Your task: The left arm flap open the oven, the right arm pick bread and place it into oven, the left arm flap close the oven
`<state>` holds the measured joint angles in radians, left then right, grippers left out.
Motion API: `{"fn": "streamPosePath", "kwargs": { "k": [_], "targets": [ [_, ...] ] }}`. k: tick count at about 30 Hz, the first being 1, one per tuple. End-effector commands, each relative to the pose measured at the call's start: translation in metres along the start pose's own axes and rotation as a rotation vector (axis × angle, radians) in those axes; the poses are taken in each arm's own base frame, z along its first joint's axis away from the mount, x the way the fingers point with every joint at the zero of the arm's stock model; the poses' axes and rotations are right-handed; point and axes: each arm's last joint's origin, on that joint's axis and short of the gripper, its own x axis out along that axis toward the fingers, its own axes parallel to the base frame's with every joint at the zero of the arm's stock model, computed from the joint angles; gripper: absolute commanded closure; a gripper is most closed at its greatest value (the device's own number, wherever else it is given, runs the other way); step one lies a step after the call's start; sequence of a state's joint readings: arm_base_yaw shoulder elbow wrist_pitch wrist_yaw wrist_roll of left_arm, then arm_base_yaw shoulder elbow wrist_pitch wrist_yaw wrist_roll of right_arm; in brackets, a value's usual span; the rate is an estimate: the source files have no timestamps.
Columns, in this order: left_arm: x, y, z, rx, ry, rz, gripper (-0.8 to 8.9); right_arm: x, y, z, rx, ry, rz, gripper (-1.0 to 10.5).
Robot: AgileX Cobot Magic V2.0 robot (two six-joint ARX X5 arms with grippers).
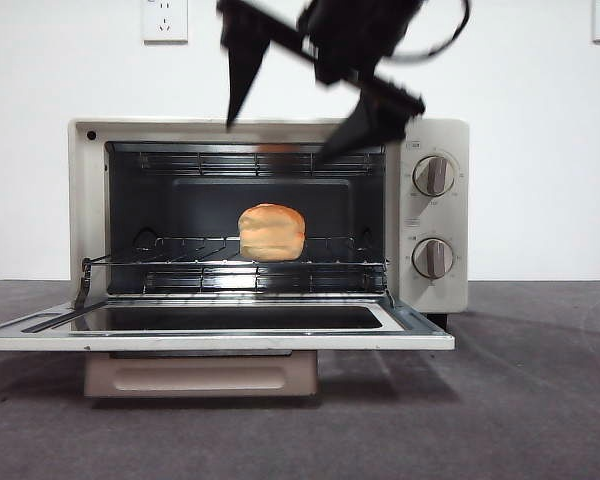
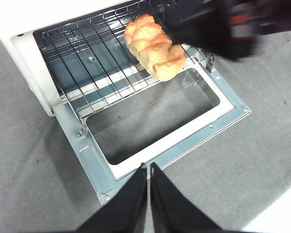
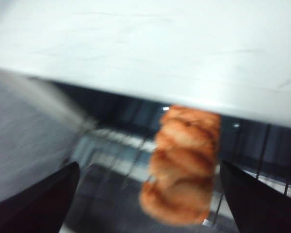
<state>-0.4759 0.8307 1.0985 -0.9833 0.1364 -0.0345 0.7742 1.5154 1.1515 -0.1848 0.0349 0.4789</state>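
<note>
The cream-white oven stands with its door flapped down flat. The golden bread lies on the wire rack inside, free of both grippers. My right gripper hangs open above the oven's top front edge, blurred. In the right wrist view, the right gripper has its jaws spread wide either side of the bread, apart from it. In the left wrist view, my left gripper is shut and empty, high above the door's front rim. The bread shows there too.
The oven's two knobs are on its right panel. Its beige handle hangs under the open door. Grey table extends in front and to both sides. The right arm shows blurred in the left wrist view.
</note>
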Motion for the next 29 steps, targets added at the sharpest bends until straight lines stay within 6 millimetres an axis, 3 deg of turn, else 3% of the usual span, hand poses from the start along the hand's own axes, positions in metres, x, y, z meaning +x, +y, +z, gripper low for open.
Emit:
{"fn": "streamPosePath", "kwargs": {
  "k": [1,9,15,20,25,29],
  "targets": [
    [-0.001,-0.001,0.003,0.029,-0.022,-0.005,7.98,-0.027,0.013,0.008,-0.091,-0.008,0.062,4.8],
    [-0.001,-0.001,0.006,0.032,-0.043,-0.005,7.98,-0.115,0.014,0.014,-0.267,-0.044,0.093,4.8],
    [-0.001,-0.001,0.006,0.031,-0.043,-0.005,7.98,-0.170,0.002,0.002,-0.341,-0.054,0.047,4.8],
    [-0.001,-0.001,0.006,0.026,-0.043,-0.005,7.98,-0.192,-0.014,-0.024,-0.336,-0.071,0.055,4.8],
    [-0.001,-0.001,0.006,0.015,-0.043,-0.006,7.98,-0.200,-0.032,-0.057,-0.291,-0.061,0.065,4.8],
    [0.000,-0.001,0.005,0.006,-0.043,-0.006,7.98,-0.204,-0.040,-0.072,-0.266,-0.067,0.068,4.8]
  ]
}}
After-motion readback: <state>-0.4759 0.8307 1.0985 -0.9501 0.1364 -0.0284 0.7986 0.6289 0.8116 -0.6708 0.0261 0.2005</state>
